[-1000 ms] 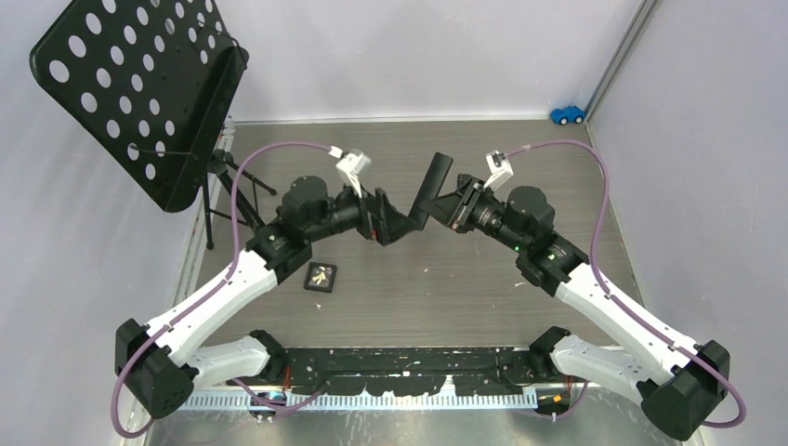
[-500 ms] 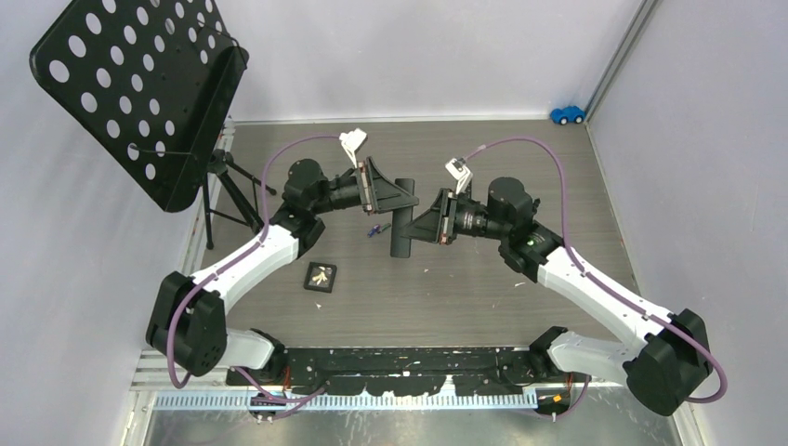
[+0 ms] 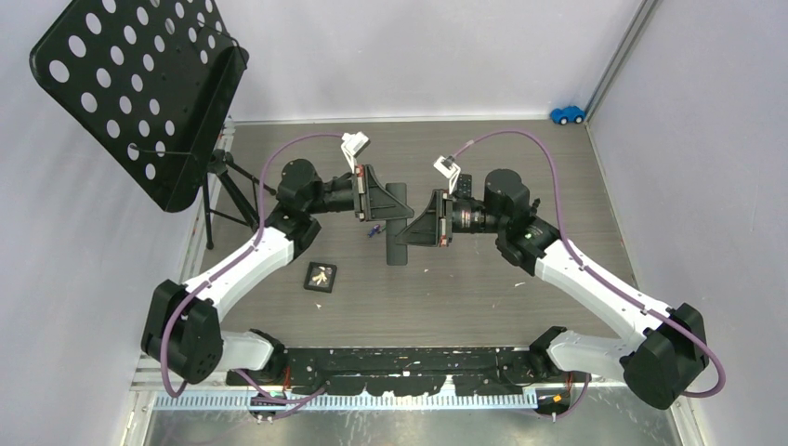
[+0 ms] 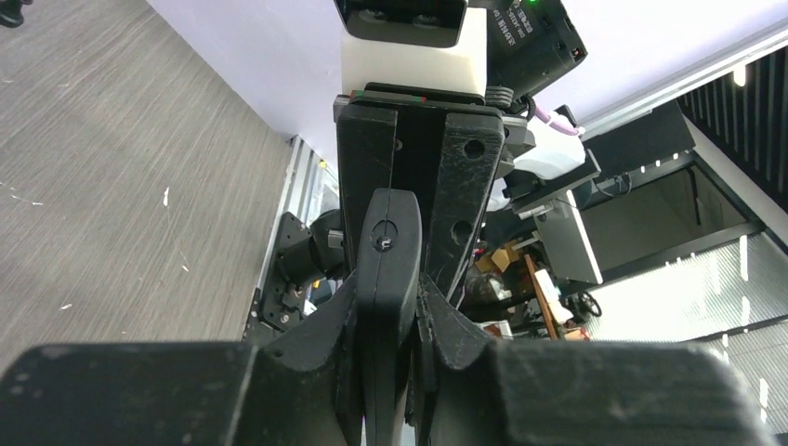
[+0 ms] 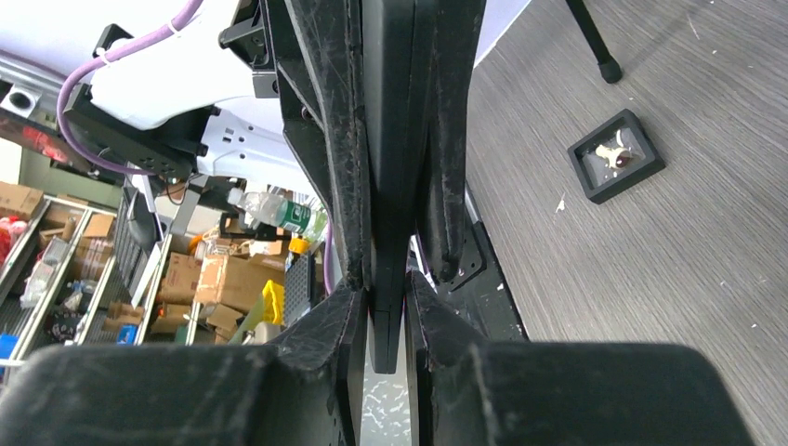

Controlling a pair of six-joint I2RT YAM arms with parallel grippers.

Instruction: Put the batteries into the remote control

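Observation:
The black remote control hangs above the middle of the table, held from both sides. My left gripper is shut on it from the left, and in the left wrist view the remote's rounded end is pinched between the left gripper jaws. My right gripper is shut on it from the right. In the right wrist view the remote's thin edge runs up between the right gripper jaws. One small bluish battery lies on the table just left of the remote.
A small black tray holding pale bits sits on the table left of centre, also seen as the tray in the right wrist view. A perforated black music stand on a tripod stands at the far left. A blue toy car sits at the back right.
The right arm brought the tilted remote toward the front and leftward. The left arm rose a little, and its open jaws closed on the remote from the left.

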